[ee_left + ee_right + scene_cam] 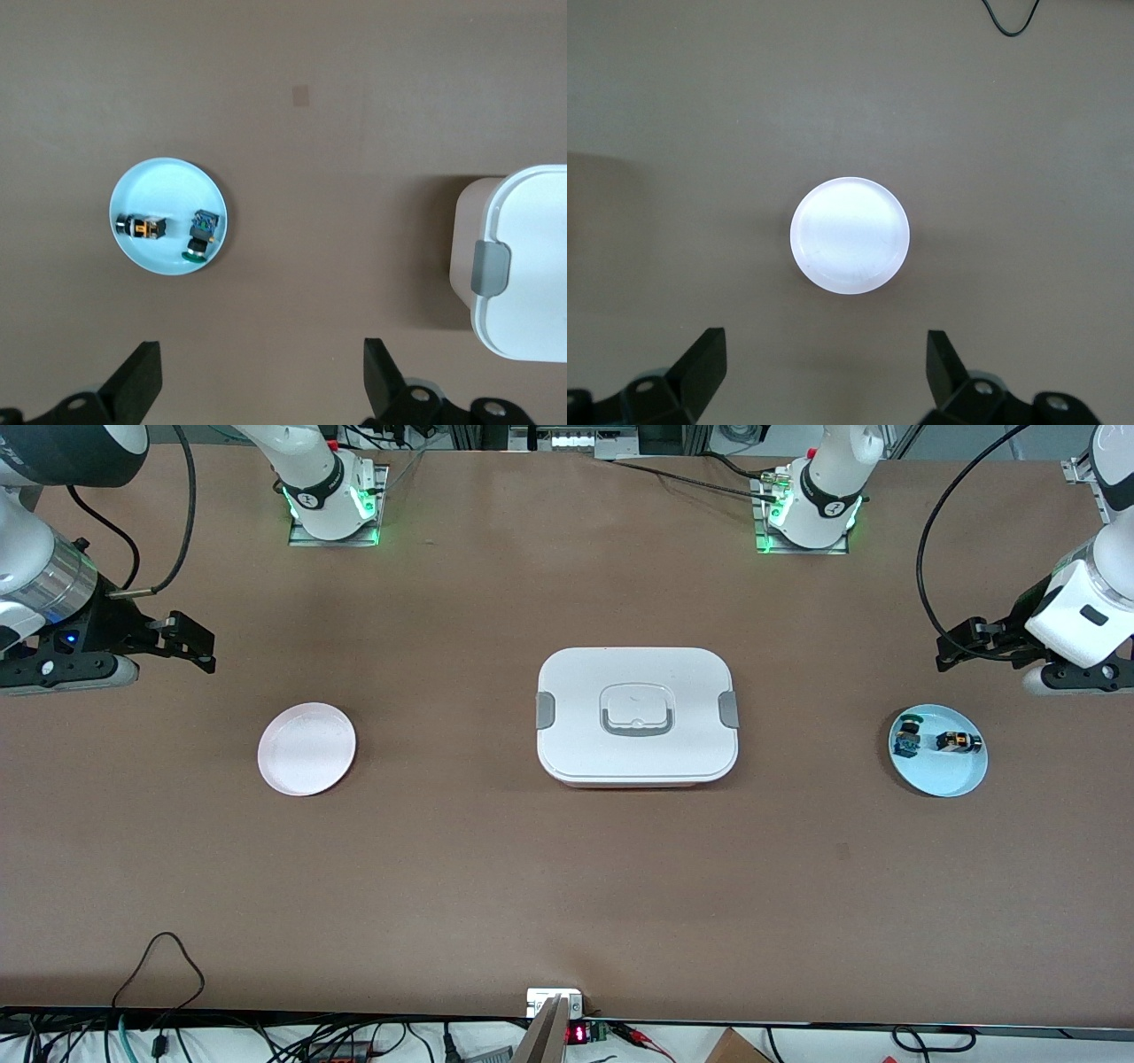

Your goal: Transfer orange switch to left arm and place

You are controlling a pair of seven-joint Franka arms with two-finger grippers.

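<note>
Front view shows the start of the task, nothing grasped yet. The orange switch (958,741) lies on a light blue plate (939,779), below the left gripper (955,646), whose fingers are spread wide and empty. A second switch with green-blue parts (907,736) lies just beside it (easy to nudge by mistake). Next, I judge, the left gripper must descend and pinch only the orange one. The right gripper (190,640), also spread and empty, waits above the desk (567,886) near an empty pink plate (306,748). Between the grippers sits the box (637,716), so any handover should pass well above it.
</note>
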